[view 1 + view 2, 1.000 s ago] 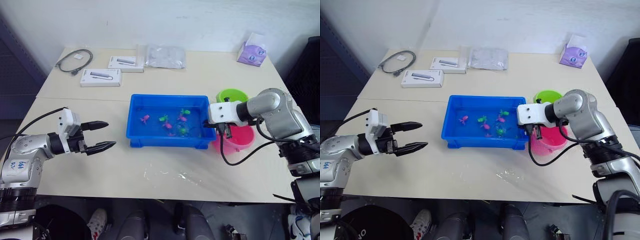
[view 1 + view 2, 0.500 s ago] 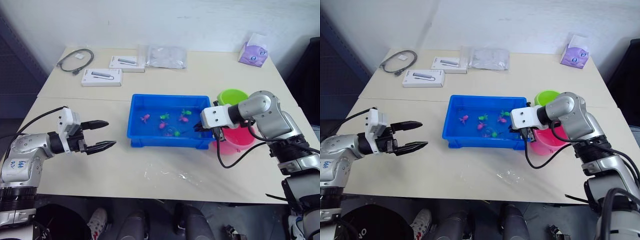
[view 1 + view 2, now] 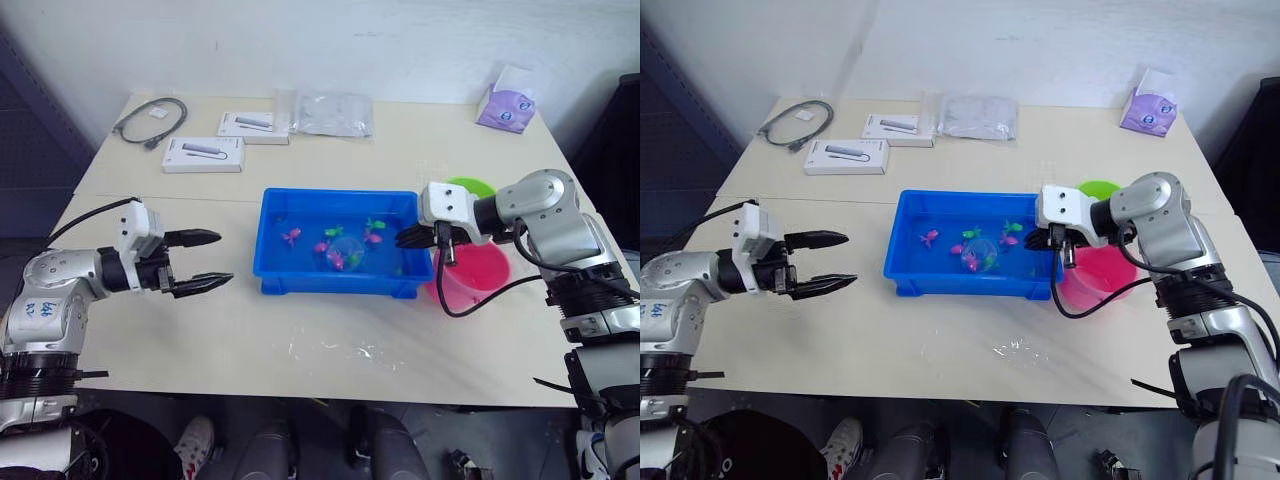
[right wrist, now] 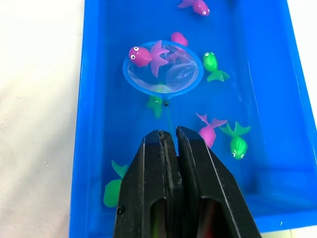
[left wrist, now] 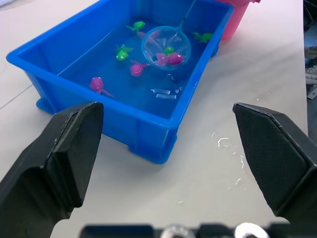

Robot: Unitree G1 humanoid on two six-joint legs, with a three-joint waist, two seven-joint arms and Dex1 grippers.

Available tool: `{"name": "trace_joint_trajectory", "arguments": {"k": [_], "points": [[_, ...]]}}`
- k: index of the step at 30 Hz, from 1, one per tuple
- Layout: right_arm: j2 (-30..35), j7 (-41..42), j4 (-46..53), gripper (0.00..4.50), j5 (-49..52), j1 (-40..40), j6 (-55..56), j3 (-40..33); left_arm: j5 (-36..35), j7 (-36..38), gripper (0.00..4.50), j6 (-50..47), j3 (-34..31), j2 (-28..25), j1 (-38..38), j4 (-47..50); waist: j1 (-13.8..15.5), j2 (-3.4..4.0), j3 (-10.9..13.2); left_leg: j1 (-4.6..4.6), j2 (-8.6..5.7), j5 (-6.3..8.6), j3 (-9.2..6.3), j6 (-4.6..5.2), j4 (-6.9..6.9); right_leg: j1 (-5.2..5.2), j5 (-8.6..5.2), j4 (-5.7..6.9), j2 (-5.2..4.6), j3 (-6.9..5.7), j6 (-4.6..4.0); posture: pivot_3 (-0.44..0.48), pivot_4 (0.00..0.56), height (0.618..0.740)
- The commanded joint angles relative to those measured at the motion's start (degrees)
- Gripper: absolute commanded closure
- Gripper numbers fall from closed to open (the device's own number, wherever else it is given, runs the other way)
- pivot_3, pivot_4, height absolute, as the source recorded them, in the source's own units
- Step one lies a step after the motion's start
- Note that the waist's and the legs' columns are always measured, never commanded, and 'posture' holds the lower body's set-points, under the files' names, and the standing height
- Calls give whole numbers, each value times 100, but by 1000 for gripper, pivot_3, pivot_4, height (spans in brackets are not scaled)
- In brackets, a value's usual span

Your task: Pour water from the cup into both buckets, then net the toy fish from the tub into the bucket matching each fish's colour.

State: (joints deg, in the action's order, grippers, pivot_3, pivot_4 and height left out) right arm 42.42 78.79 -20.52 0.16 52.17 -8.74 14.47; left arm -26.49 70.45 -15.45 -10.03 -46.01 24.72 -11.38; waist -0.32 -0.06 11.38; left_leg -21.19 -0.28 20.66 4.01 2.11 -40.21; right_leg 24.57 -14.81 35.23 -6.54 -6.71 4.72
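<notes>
The blue tub sits mid-table with water and several pink and green toy fish, such as a green fish. My right gripper is at the tub's right end, shut on the net's thin handle. The light blue hoop of the net is over the tub's middle with a pink fish on it. Just right of the tub stand the pink bucket and, behind it, the green bucket. My left gripper hovers open left of the tub, holding nothing. The cup is out of view.
Along the table's far side lie a coiled black cable, two white boxes, a clear plastic bag and a purple tissue pack. Water drops spot the table in front of the tub.
My right gripper has moved the net a little, and a pink fish now sits on the hoop. The left gripper has risen slightly, still open.
</notes>
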Motion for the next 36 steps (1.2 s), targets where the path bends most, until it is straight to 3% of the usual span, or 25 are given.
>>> {"name": "trace_joint_trajectory", "arguments": {"k": [1, 6, 12, 18, 25, 31, 36], "points": [[107, -168, 128, 4500, 198, -3, -94, -384, 24, 87, 9, 85, 44, 1, 137, -4, 1, 0, 0, 0, 0, 0, 0, 0, 0, 0, 0, 0, 0, -1, 0, 0, 150, 740], [187, -407, 350, 4500, 473, -230, -394, -806, -38, 86, 9, -3, 122, 74, 300, 20, 11, 0, 0, -1, 0, 0, 0, 0, 0, 0, 0, 1, 0, 0, 0, 0, 150, 740], [459, -749, 1388, 4500, 1145, -1019, -1102, -1679, -148, -115, 9, -242, 163, 314, 485, 174, 38, 0, 0, -6, -3, -1, -4, 1, -1, -1, 0, -3, 1, -2, 0, 0, 150, 740], [639, -1288, 2730, 4500, 1837, -2279, -1611, -2840, -324, -407, 9, -771, 244, 718, 830, 386, 71, 0, 0, -4, -4, -1, -2, 2, -3, -1, 0, 4, 8, -2, 1, 0, 150, 740], [517, -2169, 4449, 4500, 2310, -4371, -2366, -4822, -312, -577, 9, -1077, 581, 1159, 1064, 617, 177, 0, 0, 1, -4, -1, 2, 2, -3, -2, 0, 8, 16, 6, 1, 0, 150, 740], [-107, -2610, 4916, 4500, 2426, -5924, -2034, -6195, -235, -630, 9, -904, 862, 1563, 1076, 755, 198, -1, -2, 7, -10, -4, 7, 7, -2, -10, 5, 3, 21, 19, 9, 0, 150, 740], [-331, -2610, 4560, 4500, 1921, -6687, -760, -6208, -105, -606, 9, -678, 1027, 1708, 1109, 662, 146, -1, -2, 30, -8, -5, 26, 8, 6, -12, 6, 11, 28, 49, 11, 0, 150, 740]]}}
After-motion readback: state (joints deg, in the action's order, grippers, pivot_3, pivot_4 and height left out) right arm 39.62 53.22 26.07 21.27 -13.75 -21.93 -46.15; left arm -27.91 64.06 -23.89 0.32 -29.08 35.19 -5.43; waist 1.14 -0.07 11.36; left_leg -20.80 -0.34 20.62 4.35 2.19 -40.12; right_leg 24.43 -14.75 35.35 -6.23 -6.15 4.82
